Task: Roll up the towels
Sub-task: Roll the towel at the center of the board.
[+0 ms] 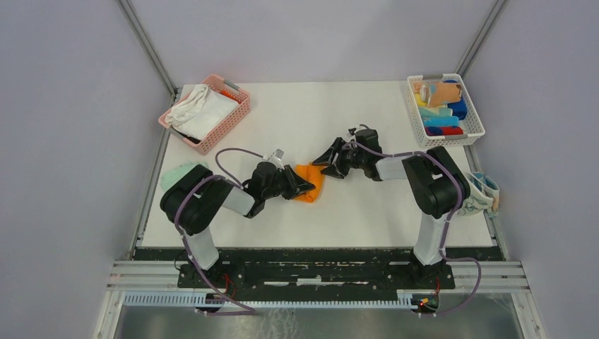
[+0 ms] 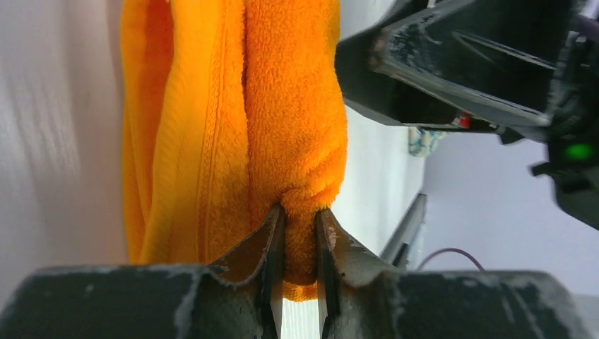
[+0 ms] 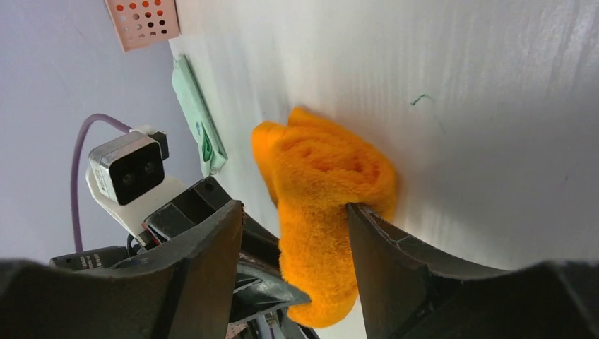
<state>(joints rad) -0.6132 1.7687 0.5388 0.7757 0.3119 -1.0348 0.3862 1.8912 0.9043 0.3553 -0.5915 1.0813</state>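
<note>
Fluffy orange towel (image 1: 311, 182) lies bunched, partly rolled.

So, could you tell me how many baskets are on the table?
2: the pink basket at the far-left corner, and the white basket at the far-right corner.

Left pincer (image 2: 300, 212) pinched nearly closed, facing right pincer (image 3: 293, 206) spread wide.

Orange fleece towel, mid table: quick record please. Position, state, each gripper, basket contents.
towel: orange fleece towel, bunched, no tidy roll, lying mid white table
left gripper: shut on a fold of the towel
right gripper: open, one finger against the towel's other end
pink basket: rear left, holds white cloths
white basket: rear right, holds rolled colourful towels
</note>
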